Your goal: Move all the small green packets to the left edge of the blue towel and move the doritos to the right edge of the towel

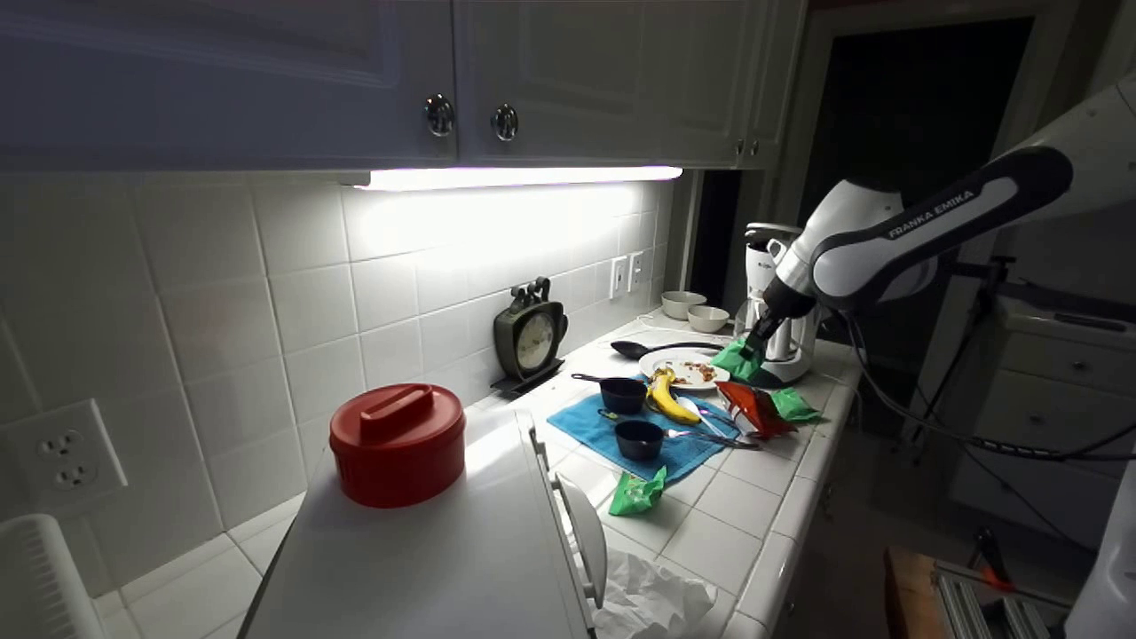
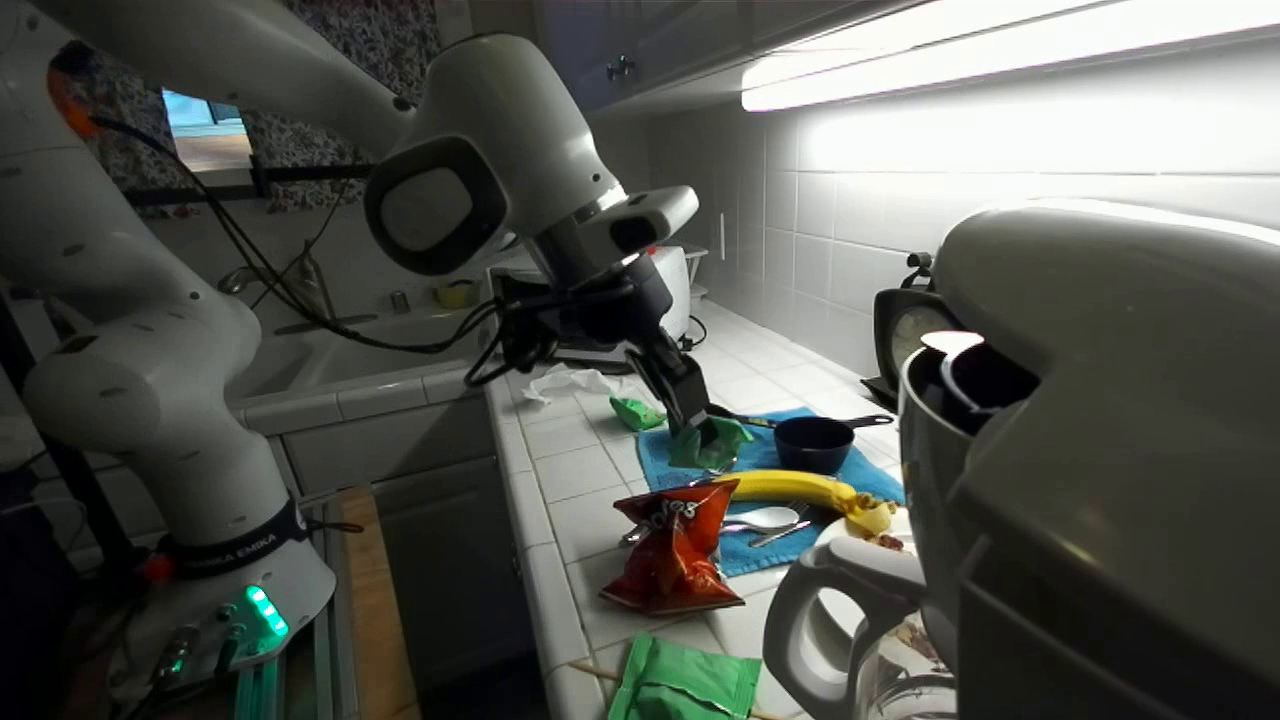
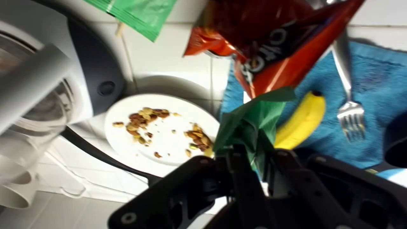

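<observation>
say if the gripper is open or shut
Shut on a small green packet: the wrist view shows it pinched, and in both exterior views it hangs from the gripper.

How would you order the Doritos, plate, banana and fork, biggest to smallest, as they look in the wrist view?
1. Doritos, cut off by the frame
2. Plate
Last, unranked: banana and fork; fork longer, banana thicker

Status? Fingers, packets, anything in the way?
Fingers shut on packet, held aloft. Second packet, third packet on counter. Doritos near towel, possibly in the way.
</observation>
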You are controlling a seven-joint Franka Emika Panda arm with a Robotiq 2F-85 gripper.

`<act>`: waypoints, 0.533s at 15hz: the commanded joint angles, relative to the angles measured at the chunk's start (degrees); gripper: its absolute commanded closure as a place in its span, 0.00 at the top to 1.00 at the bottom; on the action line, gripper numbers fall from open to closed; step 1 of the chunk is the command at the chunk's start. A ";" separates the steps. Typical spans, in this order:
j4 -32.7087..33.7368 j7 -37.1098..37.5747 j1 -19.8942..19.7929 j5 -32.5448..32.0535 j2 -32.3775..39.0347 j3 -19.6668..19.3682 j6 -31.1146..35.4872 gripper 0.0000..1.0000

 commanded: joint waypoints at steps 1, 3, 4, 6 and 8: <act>1.86 -10.30 7.42 9.01 -2.46 -1.87 -5.80 0.08; 3.52 -14.45 10.69 13.08 -1.91 -2.41 -9.10 0.08; 4.45 -16.27 11.76 14.80 -1.31 -2.29 -11.13 0.08; 5.93 -19.25 13.01 17.10 -0.32 -1.66 -14.98 0.08; 7.18 -23.41 14.35 19.77 0.61 -1.44 -18.57 0.08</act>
